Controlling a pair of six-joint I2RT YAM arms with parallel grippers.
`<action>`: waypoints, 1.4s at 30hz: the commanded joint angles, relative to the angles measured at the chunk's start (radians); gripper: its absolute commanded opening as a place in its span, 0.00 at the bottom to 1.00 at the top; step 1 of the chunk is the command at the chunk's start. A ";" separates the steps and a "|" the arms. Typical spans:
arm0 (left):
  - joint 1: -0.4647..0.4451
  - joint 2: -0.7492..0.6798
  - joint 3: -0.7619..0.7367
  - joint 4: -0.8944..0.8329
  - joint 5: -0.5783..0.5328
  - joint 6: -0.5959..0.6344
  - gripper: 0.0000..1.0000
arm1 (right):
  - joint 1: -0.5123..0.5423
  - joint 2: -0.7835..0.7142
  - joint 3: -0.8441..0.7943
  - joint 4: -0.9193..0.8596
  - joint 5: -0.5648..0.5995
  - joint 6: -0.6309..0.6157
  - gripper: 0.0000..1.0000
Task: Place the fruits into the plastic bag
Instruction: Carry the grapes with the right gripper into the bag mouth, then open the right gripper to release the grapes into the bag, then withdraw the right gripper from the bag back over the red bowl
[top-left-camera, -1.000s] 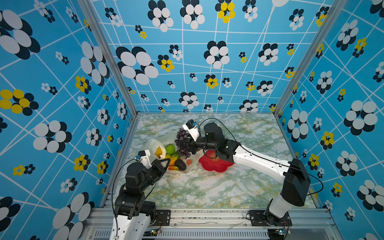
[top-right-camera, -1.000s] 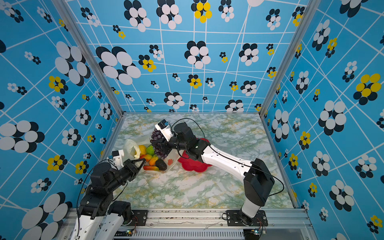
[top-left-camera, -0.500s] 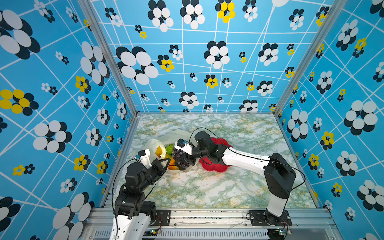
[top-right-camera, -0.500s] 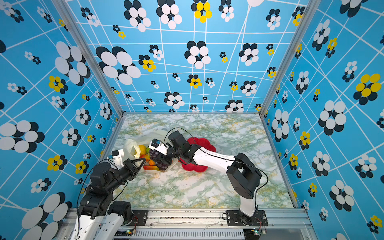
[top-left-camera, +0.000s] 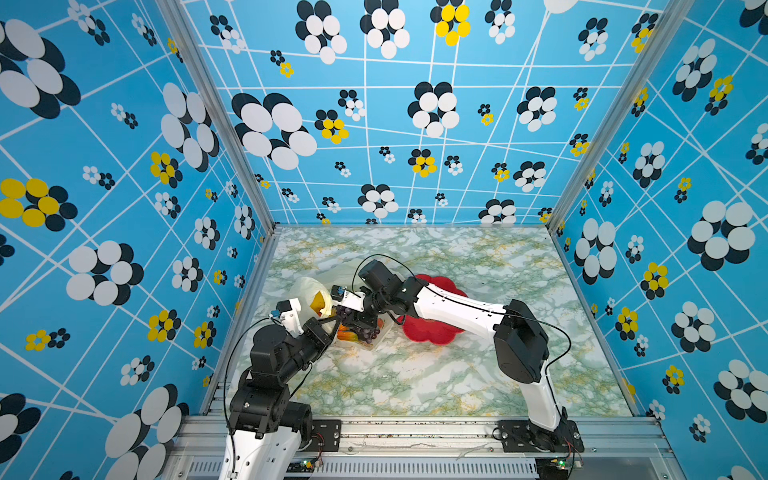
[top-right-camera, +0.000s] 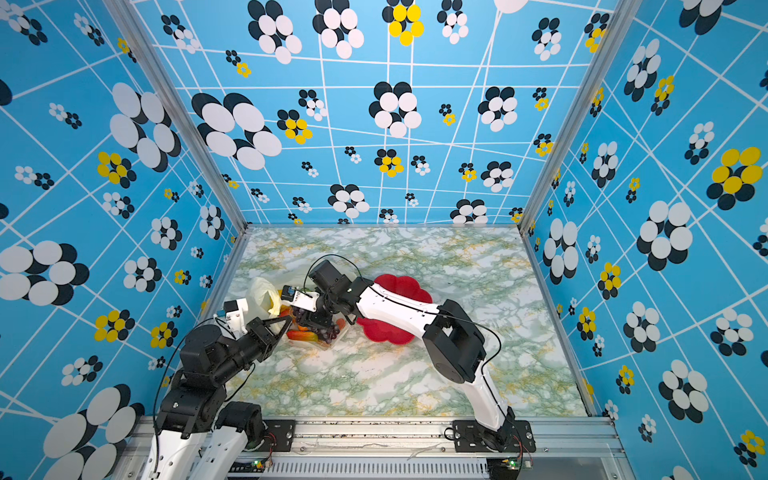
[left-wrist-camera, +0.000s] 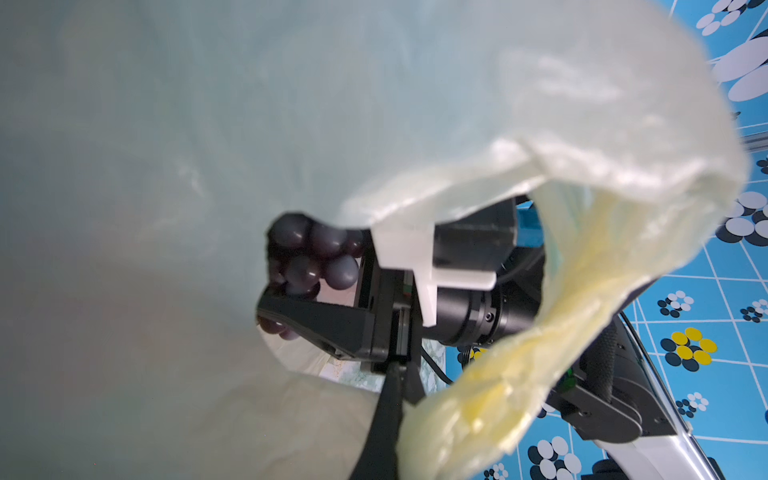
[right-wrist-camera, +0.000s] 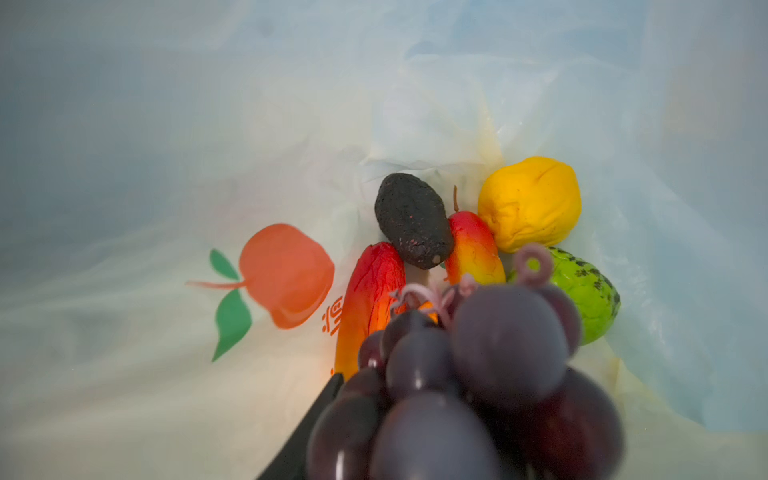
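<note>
The plastic bag (top-left-camera: 307, 291) (top-right-camera: 259, 291) lies at the table's left, pale yellow and translucent. My left gripper (top-left-camera: 334, 322) (left-wrist-camera: 392, 374) is shut on its rim and holds the mouth open. My right gripper (top-left-camera: 357, 322) (top-right-camera: 316, 322) reaches into the mouth with the dark purple grape bunch (right-wrist-camera: 478, 374) (left-wrist-camera: 311, 257) between its jaws. One black finger (right-wrist-camera: 307, 424) lies against the grapes; the other is hidden, so the grip is unclear. Deep in the bag lie a dark avocado (right-wrist-camera: 411, 220), a yellow piece (right-wrist-camera: 530, 203), a bumpy green ball (right-wrist-camera: 590, 295) and two red-orange pieces (right-wrist-camera: 374, 291).
A red flower-shaped dish (top-left-camera: 432, 332) (top-right-camera: 390, 332) sits right of the bag, partly under my right forearm. Blue flowered walls close in the marble table (top-left-camera: 415, 386) on three sides, and the bag lies near the left wall.
My right arm has come down from above the bag, carrying the grape bunch into the bag's mouth. The left arm has stayed put, holding the rim.
</note>
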 joint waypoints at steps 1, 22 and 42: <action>0.007 -0.006 0.010 0.018 0.021 0.005 0.00 | -0.002 0.035 0.063 -0.082 0.050 0.050 0.60; 0.007 0.006 0.002 0.004 0.014 0.019 0.00 | -0.020 -0.202 -0.137 0.160 0.075 0.239 0.99; 0.007 -0.011 -0.007 -0.001 0.008 0.012 0.00 | -0.019 -0.551 -0.380 0.299 0.261 0.411 0.99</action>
